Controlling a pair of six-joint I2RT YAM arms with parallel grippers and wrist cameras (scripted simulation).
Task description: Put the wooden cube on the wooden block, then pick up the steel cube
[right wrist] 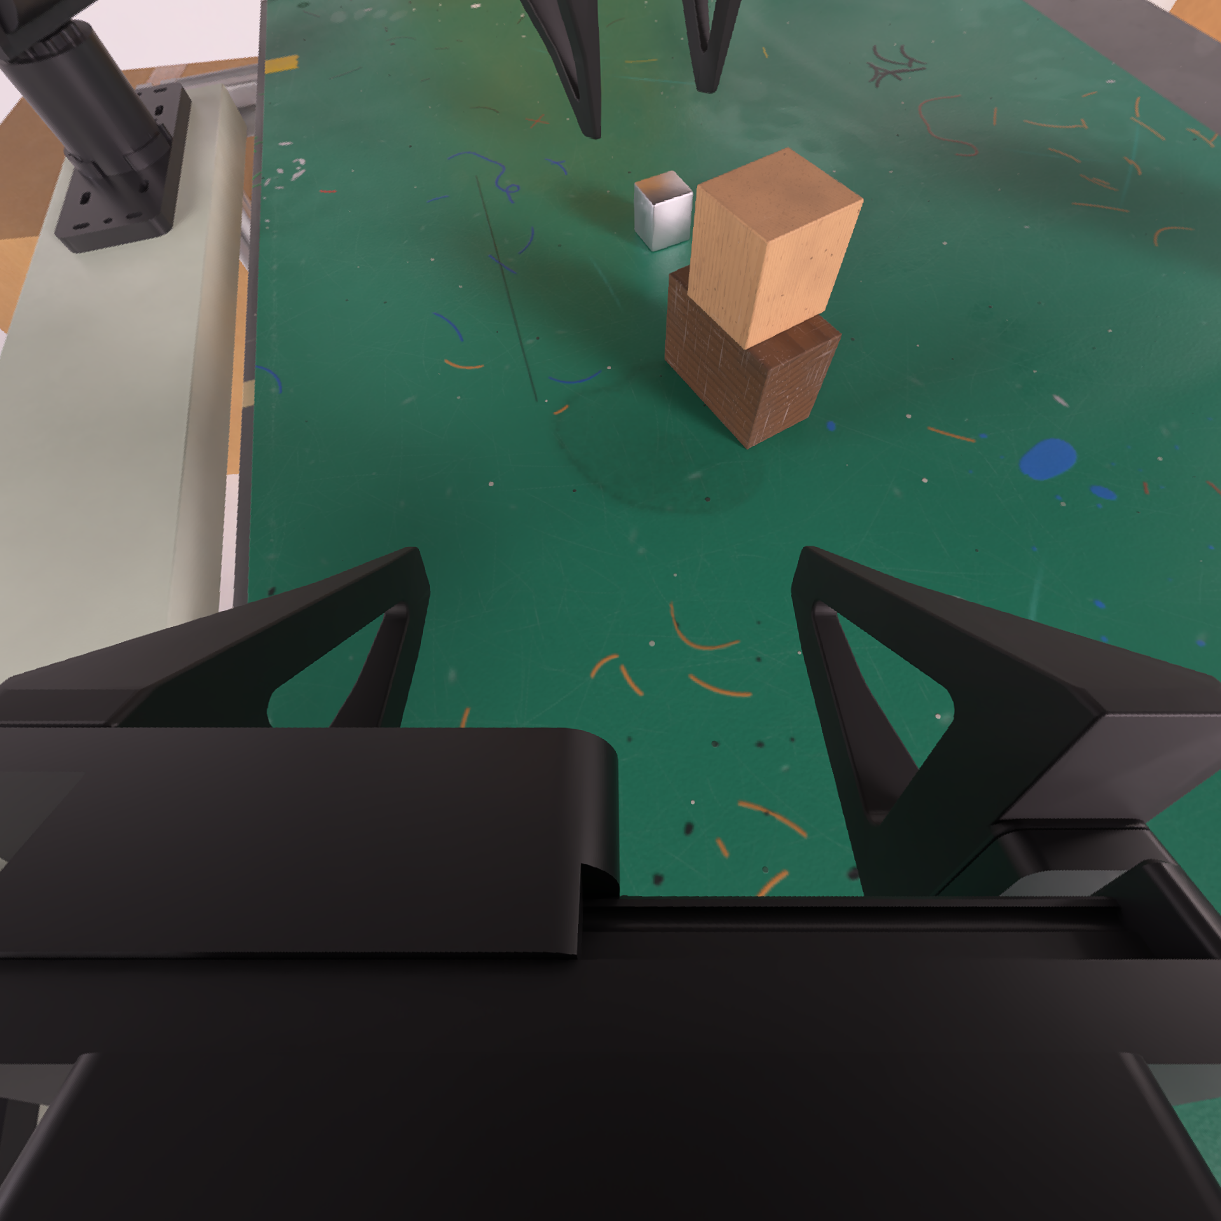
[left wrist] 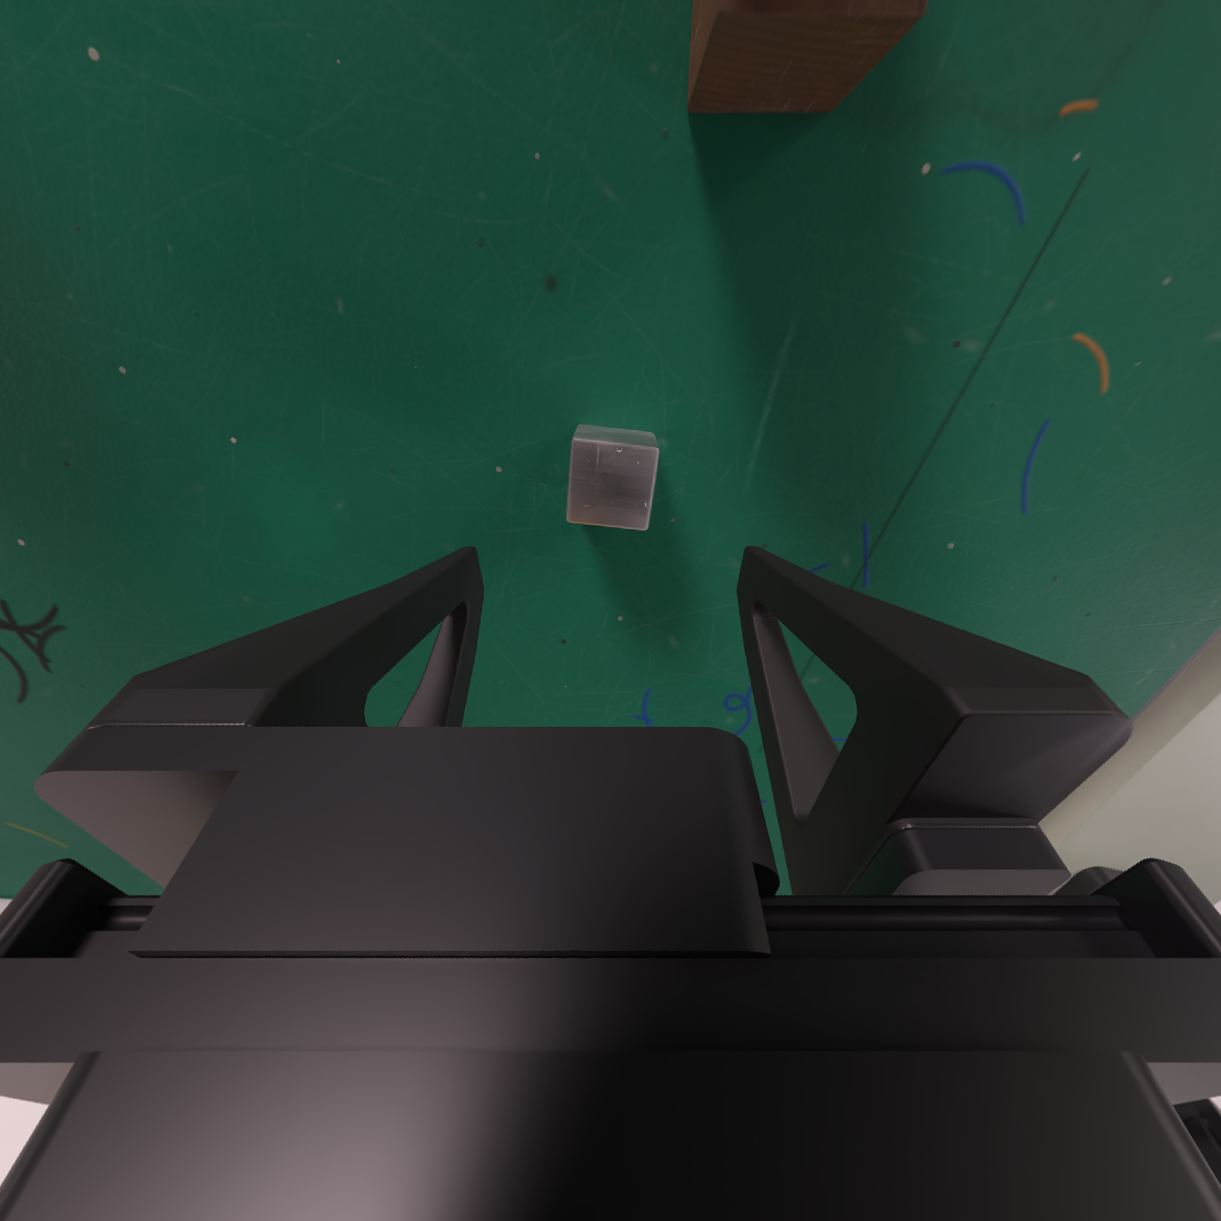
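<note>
A small steel cube (left wrist: pixel 612 477) sits on the green mat straight below my left gripper (left wrist: pixel 609 561), which is open and empty above it. The steel cube also shows in the right wrist view (right wrist: pixel 663 210), just behind the stack. A light wooden cube (right wrist: pixel 770 248) rests on top of a dark wooden block (right wrist: pixel 750 380), turned slightly against it. The block's corner shows at the top of the left wrist view (left wrist: pixel 786 59). My right gripper (right wrist: pixel 611 568) is open and empty, well in front of the stack. The left gripper's fingers (right wrist: pixel 581 73) hang above the steel cube.
The green mat (right wrist: pixel 409 502) is scuffed with orange and blue marks. Its left edge borders a pale rail (right wrist: pixel 119 409) carrying the other arm's black base (right wrist: pixel 112 145). In the left wrist view the mat's edge (left wrist: pixel 1163 687) runs at lower right.
</note>
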